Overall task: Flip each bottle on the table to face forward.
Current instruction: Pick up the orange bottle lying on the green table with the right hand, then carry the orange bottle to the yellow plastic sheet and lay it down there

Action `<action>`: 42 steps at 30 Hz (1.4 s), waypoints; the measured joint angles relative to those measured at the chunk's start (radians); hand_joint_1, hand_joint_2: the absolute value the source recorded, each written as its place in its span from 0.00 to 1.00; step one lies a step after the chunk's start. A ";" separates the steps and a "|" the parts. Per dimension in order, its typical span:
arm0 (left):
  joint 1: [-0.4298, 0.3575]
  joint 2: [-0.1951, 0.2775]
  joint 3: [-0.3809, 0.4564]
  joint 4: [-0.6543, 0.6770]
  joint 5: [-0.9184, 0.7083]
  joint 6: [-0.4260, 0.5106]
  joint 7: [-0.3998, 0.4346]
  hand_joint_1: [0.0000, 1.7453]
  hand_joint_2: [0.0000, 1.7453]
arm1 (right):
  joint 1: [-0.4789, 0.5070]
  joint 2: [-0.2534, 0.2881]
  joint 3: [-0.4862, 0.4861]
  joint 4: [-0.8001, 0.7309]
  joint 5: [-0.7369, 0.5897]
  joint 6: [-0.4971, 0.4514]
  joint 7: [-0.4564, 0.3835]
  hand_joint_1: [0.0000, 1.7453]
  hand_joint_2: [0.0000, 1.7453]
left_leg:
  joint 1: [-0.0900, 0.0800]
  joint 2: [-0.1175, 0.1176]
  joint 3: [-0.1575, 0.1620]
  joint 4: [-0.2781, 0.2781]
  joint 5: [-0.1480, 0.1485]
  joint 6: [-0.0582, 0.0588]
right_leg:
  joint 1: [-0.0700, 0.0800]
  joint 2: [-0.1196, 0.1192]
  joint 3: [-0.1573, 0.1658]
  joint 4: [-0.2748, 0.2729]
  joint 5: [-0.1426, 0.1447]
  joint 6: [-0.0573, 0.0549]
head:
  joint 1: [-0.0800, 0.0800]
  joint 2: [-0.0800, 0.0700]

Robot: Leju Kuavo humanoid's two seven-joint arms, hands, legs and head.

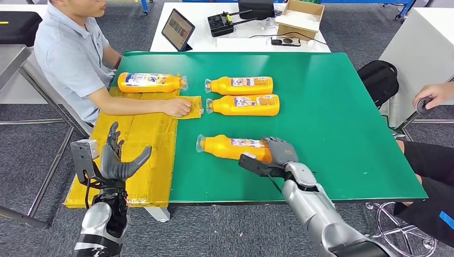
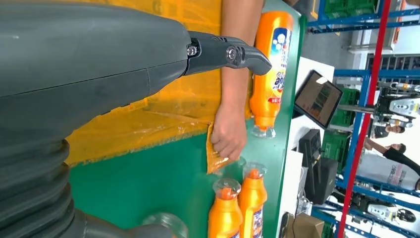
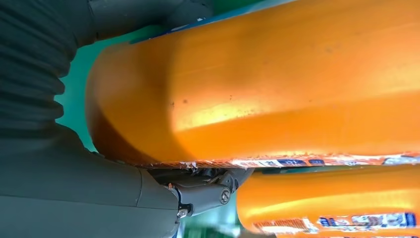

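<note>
Four orange bottles lie on their sides on the green table (image 1: 342, 123). My right hand (image 1: 277, 155) grips the base end of the nearest bottle (image 1: 230, 146), its label facing up; close up, this bottle (image 3: 277, 84) rests against my palm. Two more bottles (image 1: 241, 84) (image 1: 247, 105) lie side by side farther back, and they also appear from the left wrist (image 2: 225, 213) (image 2: 252, 203). The fourth bottle (image 1: 150, 82) (image 2: 270, 64) lies at the far left. My left hand (image 1: 115, 160) (image 2: 99, 74) is raised and open over the yellow sheet, holding nothing.
A seated person at the left rests a hand (image 1: 179, 107) (image 2: 228, 134) on the yellow sheet (image 1: 139, 155) that overhangs the table's left edge. Another person's hand (image 1: 433, 93) is at the right. A tablet (image 1: 178, 29), a cardboard box (image 1: 300, 19) and a backpack (image 1: 380, 80) lie beyond.
</note>
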 joint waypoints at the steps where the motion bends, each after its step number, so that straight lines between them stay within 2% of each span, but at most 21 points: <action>1: -0.002 0.001 0.000 0.003 0.006 -0.003 -0.005 0.00 1.00 | 0.000 -0.001 -0.007 0.001 -0.034 0.012 -0.032 1.00 1.00 | 0.000 0.000 0.000 0.000 0.000 0.000 | 0.000 0.000 0.000 0.000 0.000 0.000 | 0.000 0.000; 5: -0.002 0.003 -0.004 0.008 0.008 -0.015 -0.058 0.00 1.00 | 0.022 0.002 -0.036 -0.004 -0.169 0.018 -0.174 1.00 1.00 | 0.000 0.000 0.000 0.000 0.000 0.000 | 0.001 0.001 0.000 0.000 0.000 0.000 | 0.000 0.000; 8: 0.022 0.006 -0.029 -0.008 -0.013 -0.080 -0.106 0.00 1.00 | 0.076 0.010 -0.060 -0.058 -0.307 0.001 -0.295 1.00 1.00 | 0.001 -0.001 -0.002 0.000 0.000 0.000 | 0.001 0.001 0.000 0.000 0.000 0.000 | 0.000 0.000; 12: 0.114 0.002 -0.098 -0.033 -0.040 -0.188 -0.140 0.00 1.00 | 0.224 0.029 -0.083 -0.254 -0.488 -0.051 -0.434 1.00 1.00 | 0.000 -0.002 -0.008 0.000 0.000 0.000 | 0.000 0.000 -0.005 0.000 0.000 0.000 | 0.000 0.000; 17: 0.231 -0.041 -0.184 -0.035 0.109 -0.171 -0.196 0.00 1.00 | 0.418 0.061 -0.090 -0.559 -0.576 -0.154 -0.512 1.00 1.00 | 0.000 -0.002 -0.017 0.000 -0.001 0.000 | 0.000 0.000 -0.013 0.000 -0.001 0.001 | 0.000 0.000; 22: 0.268 -0.057 -0.251 -0.035 0.197 -0.093 -0.252 0.00 1.00 | 0.513 0.090 -0.064 -0.742 -0.603 -0.227 -0.531 1.00 1.00 | 0.000 -0.002 -0.018 0.000 -0.001 -0.001 | 0.000 0.000 -0.016 0.000 -0.001 0.001 | 0.000 0.000; 26: 0.279 -0.054 -0.291 -0.051 0.175 -0.077 -0.269 0.00 1.00 | 0.530 0.096 -0.029 -0.780 -0.587 -0.232 -0.508 1.00 1.00 | 0.000 -0.002 -0.018 0.000 0.000 -0.001 | 0.000 0.000 -0.015 0.000 -0.001 0.000 | 0.000 0.000; 32: 0.286 -0.043 -0.339 -0.110 0.065 -0.050 -0.312 0.00 1.00 | 0.513 0.112 0.026 -0.739 -0.549 -0.199 -0.465 1.00 1.00 | 0.000 -0.002 -0.018 0.000 0.000 0.000 | 0.000 0.000 -0.015 0.001 0.000 0.000 | 0.000 0.000; 37: 0.279 -0.041 -0.368 -0.144 -0.040 -0.013 -0.354 0.00 1.00 | 0.472 0.149 0.084 -0.648 -0.513 -0.197 -0.436 1.00 1.00 | 0.000 -0.002 -0.018 0.000 0.000 0.000 | 0.000 0.000 -0.015 0.001 0.000 0.000 | -0.001 0.000; 42: 0.270 -0.041 -0.387 -0.161 -0.068 -0.036 -0.356 0.00 1.00 | 0.428 0.175 0.121 -0.575 -0.491 -0.219 -0.417 1.00 1.00 | 0.000 -0.002 -0.018 0.000 0.000 0.000 | 0.000 0.000 -0.015 0.001 0.000 0.000 | 0.000 0.000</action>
